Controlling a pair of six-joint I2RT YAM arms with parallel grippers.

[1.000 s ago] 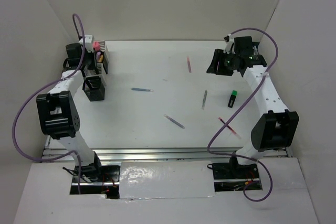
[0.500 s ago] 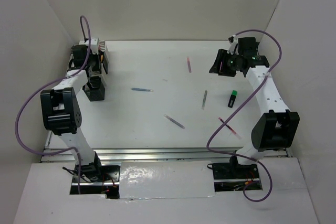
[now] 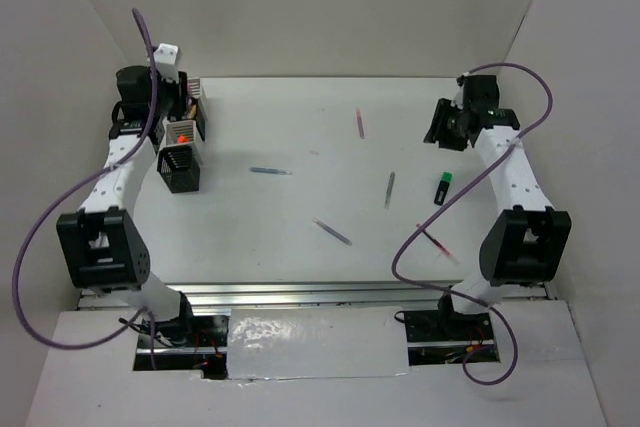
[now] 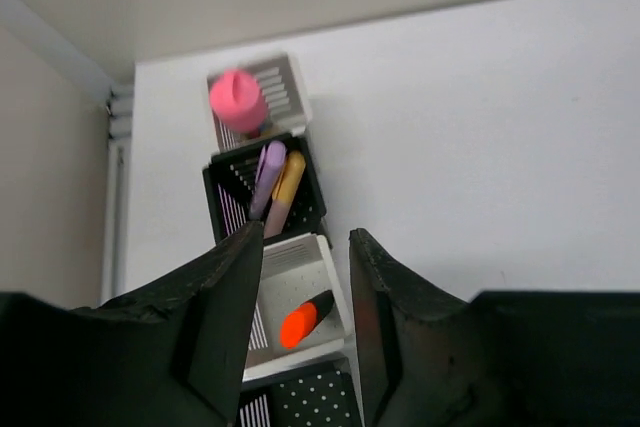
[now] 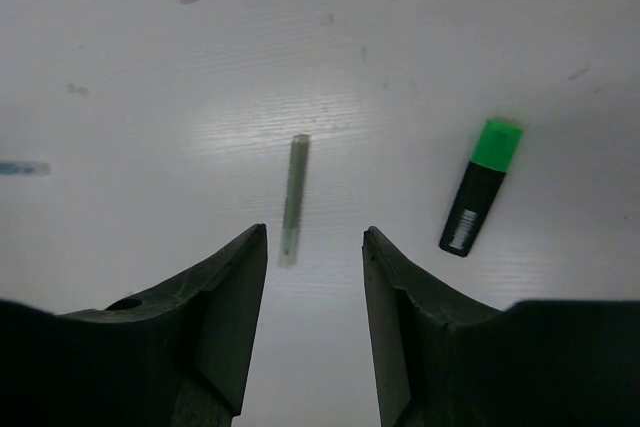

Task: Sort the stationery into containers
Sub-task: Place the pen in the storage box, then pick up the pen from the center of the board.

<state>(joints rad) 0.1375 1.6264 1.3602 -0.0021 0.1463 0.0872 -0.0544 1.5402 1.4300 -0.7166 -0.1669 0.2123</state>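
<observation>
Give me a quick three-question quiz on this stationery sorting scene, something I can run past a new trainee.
1. True or false: the green-capped marker already stands inside a container.
2. Where is the orange-capped marker?
A. lying loose on the tabletop
B. in a silver-white cup
C. clamped between two fingers
3. Short answer: is the right gripper open or shut, and does it hold anything?

Key
1. False. It lies flat on the table.
2. B
3. Open, holding nothing.
</observation>
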